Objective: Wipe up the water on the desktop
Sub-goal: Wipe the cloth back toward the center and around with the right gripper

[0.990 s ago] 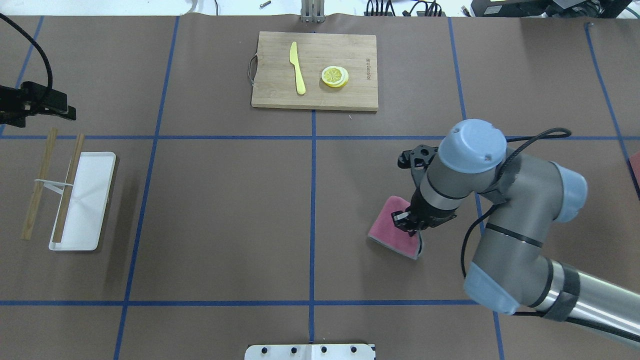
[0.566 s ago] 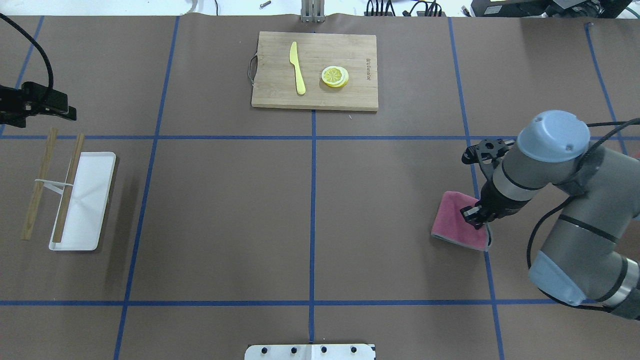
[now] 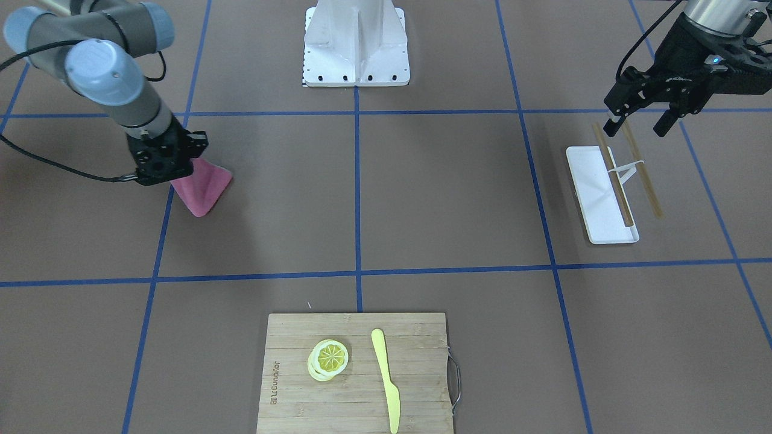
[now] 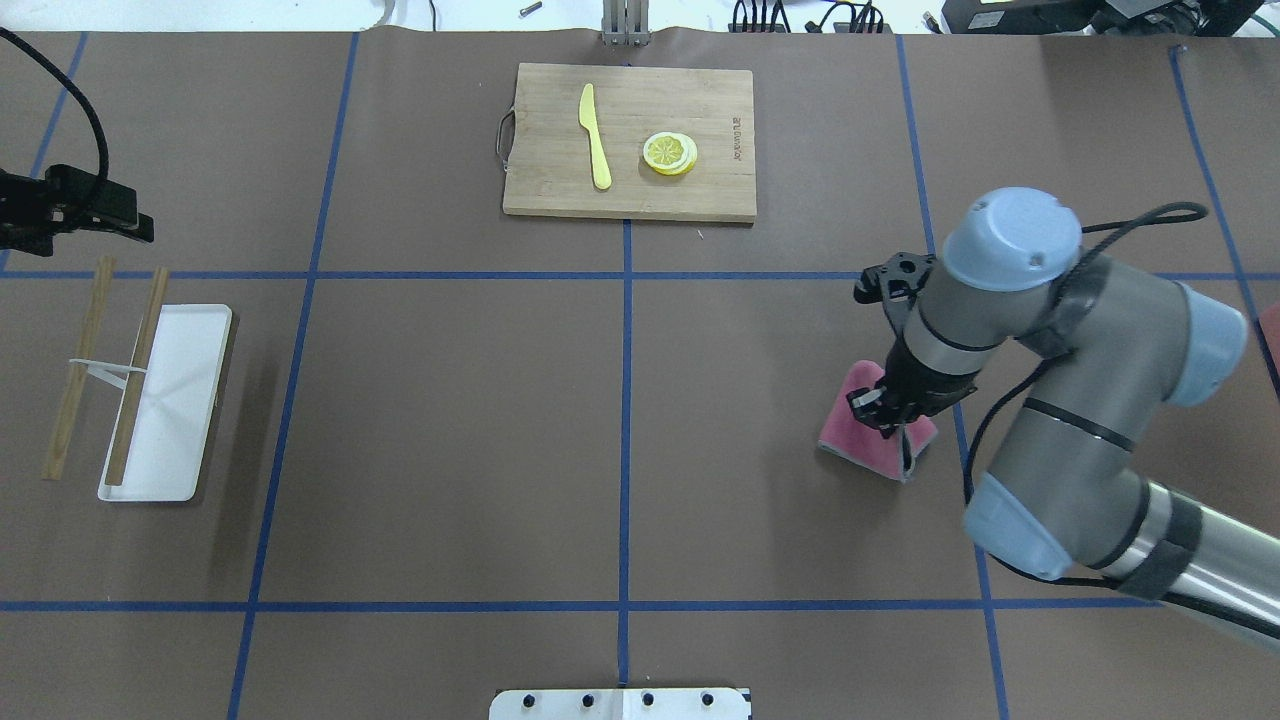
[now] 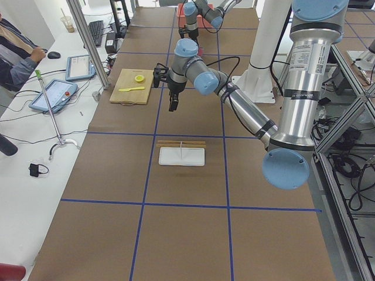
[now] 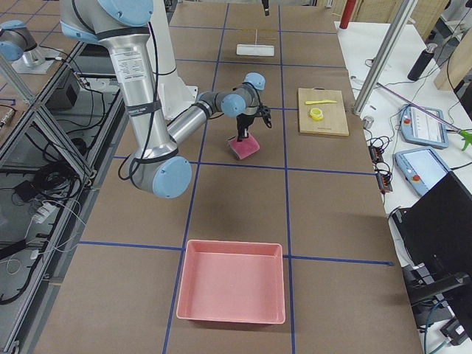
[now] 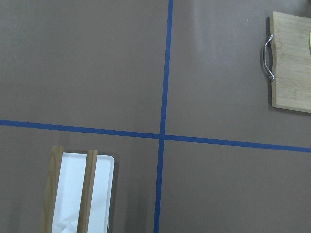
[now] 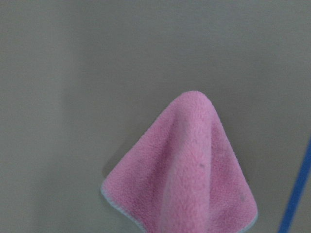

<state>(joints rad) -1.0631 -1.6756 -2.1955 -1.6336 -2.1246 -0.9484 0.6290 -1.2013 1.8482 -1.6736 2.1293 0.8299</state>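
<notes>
The desktop is a matte brown surface divided by blue tape lines. No water shows on it. My right gripper is shut on a pink cloth and presses it down on the desktop, just left of a blue line on the right side. The cloth also shows in the front view, the right side view and the right wrist view, where it spreads out in a cone below the gripper. My left gripper is open and empty, held above the far left of the desktop.
A bamboo cutting board with a yellow knife and lemon slices lies at the far middle. A white tray with two wooden sticks lies at the left. A pink bin sits at the right end.
My right gripper dragged the pink cloth to the right across the desktop, then back left and a little farther from the robot. The left arm has not moved.
</notes>
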